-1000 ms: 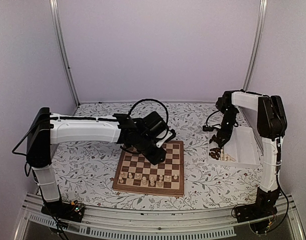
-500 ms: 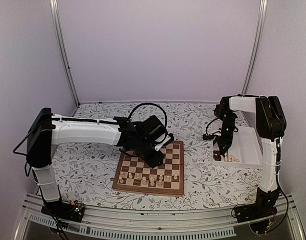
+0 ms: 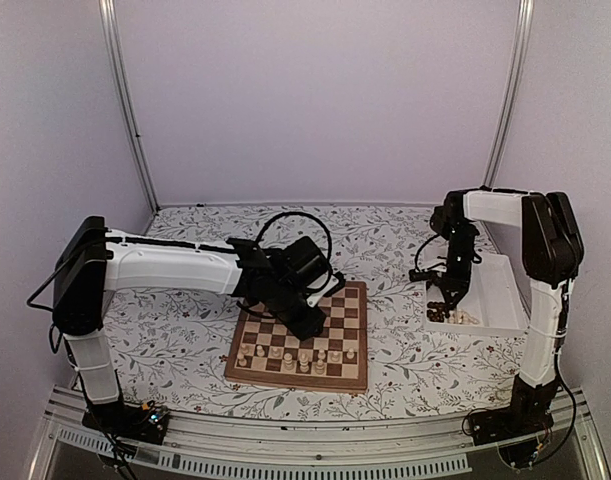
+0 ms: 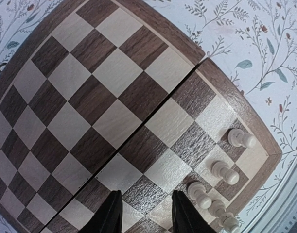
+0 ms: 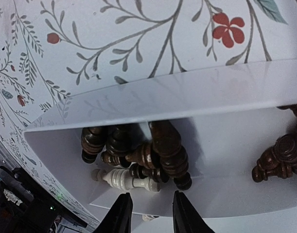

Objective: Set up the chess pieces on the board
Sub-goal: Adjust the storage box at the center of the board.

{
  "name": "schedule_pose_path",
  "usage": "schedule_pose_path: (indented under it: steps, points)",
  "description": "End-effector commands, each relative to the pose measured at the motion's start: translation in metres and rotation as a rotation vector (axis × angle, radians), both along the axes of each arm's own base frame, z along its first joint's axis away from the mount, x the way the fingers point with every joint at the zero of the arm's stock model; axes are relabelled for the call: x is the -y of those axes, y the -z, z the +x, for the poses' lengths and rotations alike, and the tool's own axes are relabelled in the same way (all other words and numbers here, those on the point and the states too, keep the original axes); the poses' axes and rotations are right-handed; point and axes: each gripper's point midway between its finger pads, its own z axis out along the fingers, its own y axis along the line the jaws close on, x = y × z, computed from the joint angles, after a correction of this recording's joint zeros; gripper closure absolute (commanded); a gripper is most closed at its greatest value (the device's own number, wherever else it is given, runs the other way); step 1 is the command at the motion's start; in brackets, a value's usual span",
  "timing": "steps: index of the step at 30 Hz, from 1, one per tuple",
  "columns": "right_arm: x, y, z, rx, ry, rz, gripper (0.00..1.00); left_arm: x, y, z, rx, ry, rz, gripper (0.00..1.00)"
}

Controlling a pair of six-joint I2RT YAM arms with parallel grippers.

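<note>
Since 1 s ago: left arm has dropped and pulled back a bit toward the near side of the board. Right wrist has swung in from the tray's edge and now sits over the tray's near-left corner.

Top view: left gripper point(image 3: 308, 320) low over the middle of the board point(image 3: 356, 291), opening hidden by the wrist. Pale pieces point(image 3: 276, 352) stand in the two near rows; rest of the squares bare. Right gripper point(image 3: 448, 303) points down into the white tray point(image 3: 497, 290), which lies on the floral tablecloth point(image 3: 175, 330), well apart from the board on the right. A few dark pieces point(image 3: 432, 314) show just beside it.

Left wrist view: left gripper point(image 4: 146, 218) w/ fingers point(image 4: 112, 216) moderately apart, nothing btwn them, board point(image 4: 90, 92) squares under them. Four pale pieces point(image 4: 225, 172) upright in a line by the board's corner, to the right of the fingers, not touching them.

Right wrist view: right gripper point(image 5: 149, 216) w/ fingers point(image 5: 120, 213) apart, empty, above the tray point(image 5: 163, 97) corner. Dark pieces point(image 5: 155, 153) heaped on their sides there, one pale piece point(image 5: 120, 178) lying against them; another dark one point(image 5: 279, 160) apart at right.
</note>
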Motion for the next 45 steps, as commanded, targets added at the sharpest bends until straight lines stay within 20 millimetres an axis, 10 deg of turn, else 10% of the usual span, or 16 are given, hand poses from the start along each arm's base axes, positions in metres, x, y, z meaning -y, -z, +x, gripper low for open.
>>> schedule_pose_path:
  steps: [1,25,45]
  points:
    - [0.004,-0.008,-0.013,-0.002,-0.004,-0.023,0.67,0.000,-0.005,0.003,0.002,-0.009,-0.027,0.64]
    - [-0.033,0.008,-0.025,-0.034,0.083,0.110,0.68,0.014,-0.017,-0.002,-0.012,0.002,-0.059,0.64]
    - [-0.130,-0.010,-0.009,0.054,0.077,0.439,0.69,0.058,-0.035,0.019,0.006,-0.057,-0.151,0.64]
